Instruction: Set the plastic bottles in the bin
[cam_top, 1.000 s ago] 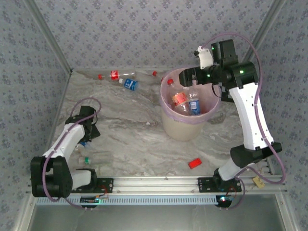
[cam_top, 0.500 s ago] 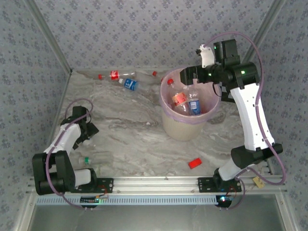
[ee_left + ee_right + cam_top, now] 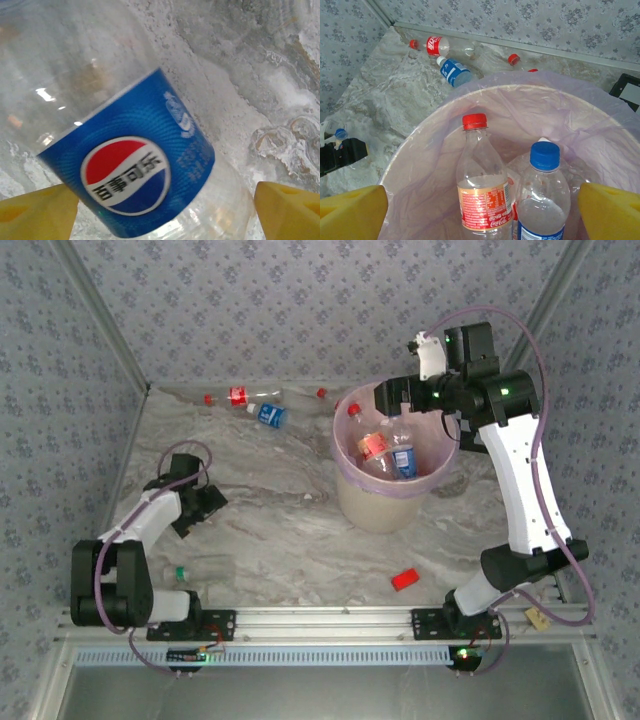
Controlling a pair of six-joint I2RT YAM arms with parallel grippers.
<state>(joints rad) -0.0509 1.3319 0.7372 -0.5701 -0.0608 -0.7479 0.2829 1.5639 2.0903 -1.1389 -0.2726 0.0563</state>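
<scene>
The bin (image 3: 375, 508) is being taken as the landmark, standing on the marbled counter (image 3: 280, 530). Directly over the bin's far rim the right end effector (image 3: 395, 400) is being held released, its yellow fingers (image 3: 352, 210) being spread wide with nothing between them. Inside the bin, against the pink liner, two plastic bottles are being shown upright and side by side: a red-capped bottle (image 3: 480, 185) with a red label and, touching or just beside it, a blue-capped bottle (image 3: 543, 200). Well to the left of the bin, low over the counter, the left end effector (image 3: 203, 503) is being held around a Pepsi bottle (image 3: 132, 185), which is being flanked by a yellow finger (image 3: 35, 212) on each side. Whether that bottle is being clenched cannot be told. Behind and to the left of the bin, by the back wall, a red-labelled bottle (image 3: 240, 396) and a blue-labelled bottle (image 3: 270, 416) are being shown lying on the counter. In front of the bin a small red block (image 3: 405, 579) is being shown lying apart from it.
</scene>
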